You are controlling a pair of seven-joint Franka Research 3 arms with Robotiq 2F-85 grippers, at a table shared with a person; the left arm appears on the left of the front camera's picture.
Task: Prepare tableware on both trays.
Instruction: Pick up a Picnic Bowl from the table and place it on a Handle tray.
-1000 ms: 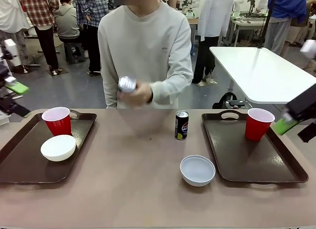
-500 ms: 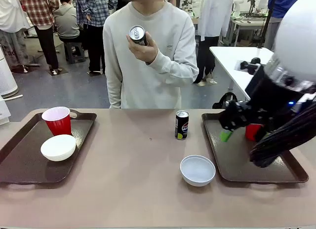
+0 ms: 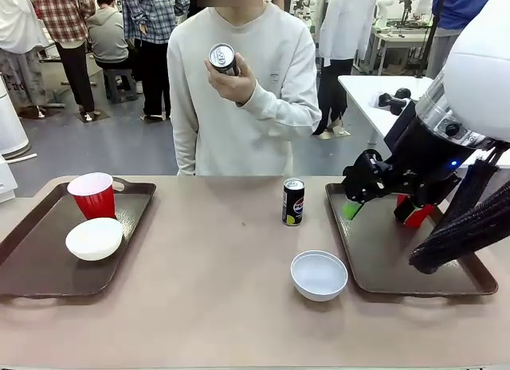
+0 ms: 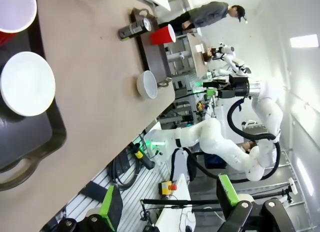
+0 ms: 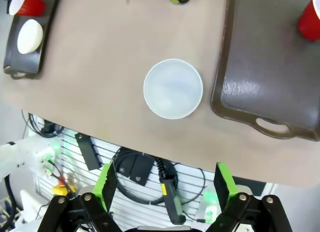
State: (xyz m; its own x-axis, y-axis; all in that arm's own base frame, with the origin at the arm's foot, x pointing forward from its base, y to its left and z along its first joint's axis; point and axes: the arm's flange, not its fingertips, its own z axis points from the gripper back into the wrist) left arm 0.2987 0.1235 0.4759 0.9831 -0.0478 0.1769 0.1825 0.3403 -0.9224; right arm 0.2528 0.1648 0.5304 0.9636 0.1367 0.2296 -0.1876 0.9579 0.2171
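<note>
Above the right tray (image 3: 382,258) hangs my right gripper (image 3: 351,204), open and empty, with a red cup (image 3: 414,214) partly hidden behind the arm. In the right wrist view the gripper (image 5: 165,184) looks down on a white bowl (image 5: 173,88) standing on the bare table beside the right tray (image 5: 270,72). A dark can (image 3: 293,201) stands on the table between the trays. The left tray (image 3: 32,262) carries a red cup (image 3: 94,194) and a white bowl (image 3: 94,238). The person holds a second can (image 3: 223,59) at chest height. My left gripper (image 4: 167,199) is open, off the table's side.
The tan tabletop (image 3: 207,290) lies between the trays. The person stands at the far edge, behind the standing can. A white table (image 3: 414,115) and other people show farther back.
My right arm has swung in from the right to over the right tray, edging left lately. The person has raised the can from waist to chest height.
</note>
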